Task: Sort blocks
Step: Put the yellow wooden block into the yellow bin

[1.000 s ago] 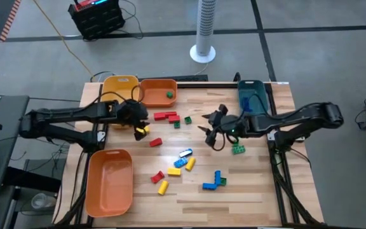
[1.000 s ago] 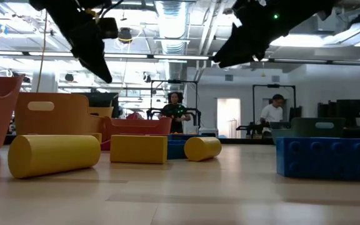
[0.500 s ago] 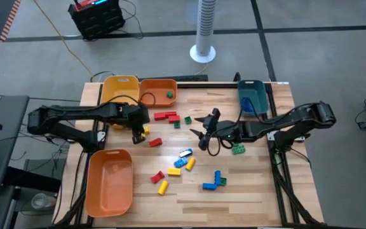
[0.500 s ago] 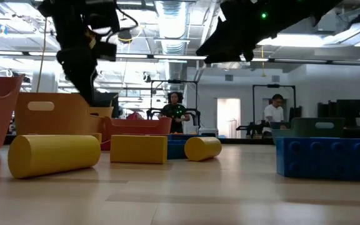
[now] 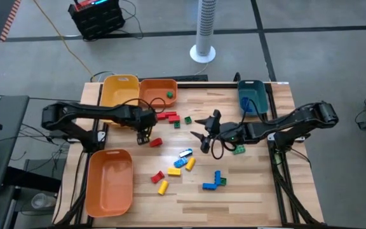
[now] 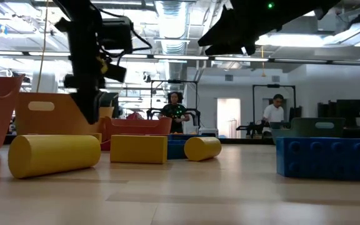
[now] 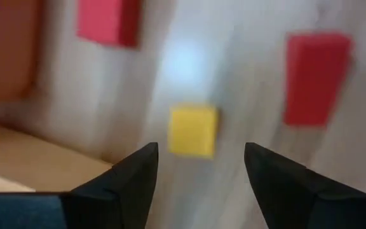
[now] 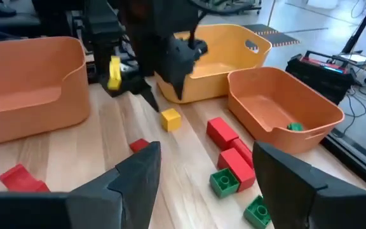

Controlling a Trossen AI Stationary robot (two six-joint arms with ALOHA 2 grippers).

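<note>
Your desk (image 5: pixel 259 191) is a pale wooden top. Directly under the left tool (image 5: pixel 143 133) lies a small yellow block (image 7: pixel 193 130), with a red block (image 5: pixel 155 142) just beside it. Three more red blocks (image 5: pixel 165 116) and two small green blocks (image 5: pixel 182 121) lie between the two tools. A green block (image 5: pixel 239 149) sits to the right of the right tool (image 5: pixel 203 133), partly under that arm. Nearer you than that tool lie a mixed cluster of yellow, red and blue blocks (image 5: pixel 175 170) and a blue group (image 5: pixel 215 181). Behind the left tool stand a yellow bin (image 5: pixel 119 86) and an orange bin (image 5: pixel 158 90); another orange bin (image 5: pixel 110 181) stands nearer you, and a teal bin (image 5: pixel 251 95) behind the right arm.
</note>
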